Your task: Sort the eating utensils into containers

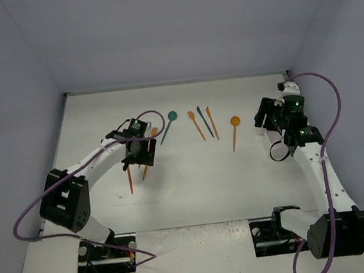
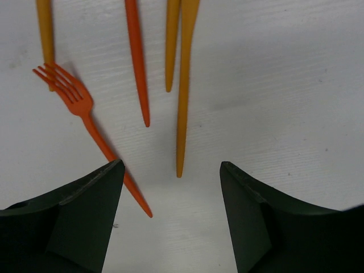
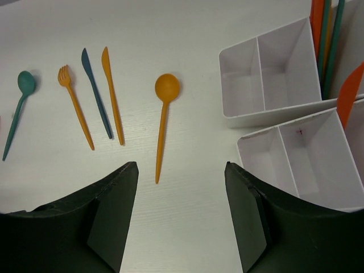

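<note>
Left gripper [image 2: 170,170]: dark wedge-shaped jaws seen spread apart, nothing held. Thin red-orange fork [image 2: 77,101] with small spiky prongs laid flat just ahead, beside long pointed orange handles [image 2: 183,85], on white matte table [image 2: 284,85].
Right gripper [image 3: 181,168]: jaws spread apart too, nothing held. Smooth orange spoon [image 3: 165,108] with round bowl laid ahead. White straight-walled plastic boxes [image 3: 267,116] placed to its right, split into square slots. Long thin utensils [image 3: 327,34] seen poking up at far corner.

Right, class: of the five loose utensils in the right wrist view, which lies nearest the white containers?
The orange spoon, rightmost in the row; the other four lie farther from the containers.
</note>
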Controlling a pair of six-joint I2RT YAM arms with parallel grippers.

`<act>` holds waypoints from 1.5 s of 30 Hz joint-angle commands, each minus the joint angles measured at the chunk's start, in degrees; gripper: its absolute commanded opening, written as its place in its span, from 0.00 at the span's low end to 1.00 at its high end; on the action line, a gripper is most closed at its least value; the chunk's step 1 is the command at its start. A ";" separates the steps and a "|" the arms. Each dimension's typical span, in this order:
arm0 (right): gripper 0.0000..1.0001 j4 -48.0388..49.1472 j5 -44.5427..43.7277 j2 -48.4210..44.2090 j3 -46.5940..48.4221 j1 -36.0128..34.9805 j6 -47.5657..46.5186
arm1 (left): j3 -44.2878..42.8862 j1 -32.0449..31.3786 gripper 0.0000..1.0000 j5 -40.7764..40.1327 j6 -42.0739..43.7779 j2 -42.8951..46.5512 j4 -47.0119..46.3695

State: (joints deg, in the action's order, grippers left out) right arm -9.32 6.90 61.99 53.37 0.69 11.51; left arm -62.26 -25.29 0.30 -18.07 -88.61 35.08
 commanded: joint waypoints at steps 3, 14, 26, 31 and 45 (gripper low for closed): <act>0.60 0.80 3.29 -2.77 -0.59 -0.07 -2.35 | -6.02 -0.94 0.56 0.75 2.26 -6.07 -0.61; 0.60 -1.49 3.80 -3.86 -1.02 -0.05 -3.51 | -8.87 -2.07 0.44 1.71 1.96 -14.59 -0.48; 0.60 -2.20 7.53 -3.21 -0.85 -0.07 -3.25 | -7.04 -6.03 0.01 2.52 0.14 -17.70 -0.33; 0.61 -2.46 14.21 -2.57 0.62 -0.16 -2.70 | -7.46 -9.46 0.00 2.88 0.24 -13.95 -0.11; 0.63 -1.99 37.54 0.12 12.58 -6.30 5.06 | -18.08 -17.62 0.00 13.07 6.55 4.40 -8.74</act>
State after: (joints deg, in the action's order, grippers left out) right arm -14.22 36.16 61.18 60.02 -1.72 13.70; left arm -76.08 -41.58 7.98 -13.76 -88.60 32.46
